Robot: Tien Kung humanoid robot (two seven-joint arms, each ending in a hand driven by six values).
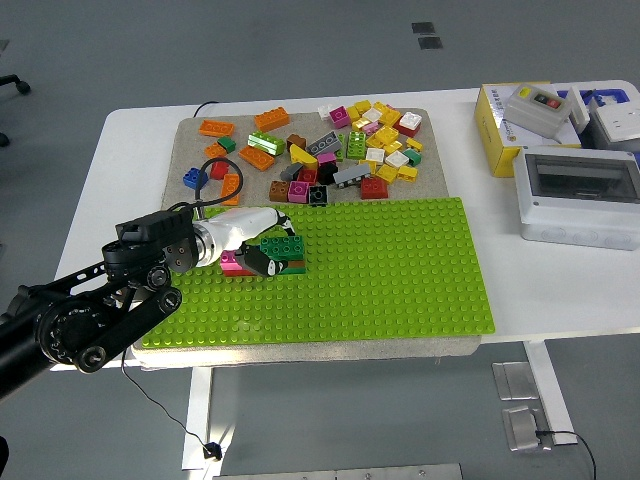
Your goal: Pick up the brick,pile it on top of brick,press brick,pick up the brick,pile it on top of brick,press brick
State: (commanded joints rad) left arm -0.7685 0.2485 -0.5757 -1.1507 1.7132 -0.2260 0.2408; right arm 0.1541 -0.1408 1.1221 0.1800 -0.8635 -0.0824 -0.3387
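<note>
Left hand (262, 252): fingers curled onto dark green brick (283, 246), which sits atop brown and green bricks on green baseplate (400, 260), toward counter's (130, 160) left edge. Loose bricks (340, 150): far side.

Robotics lab / test area. Grey office-type floor w/ metal floor outlet plates (521, 378), white table (130, 170) set up as a test bench, cable hanging under it. Electrical gear at right: yellow box w/ push-button switch unit (535, 108), grey enclosure w/ clear lid (580, 196). Office chair base (12, 84) at left edge.
</note>
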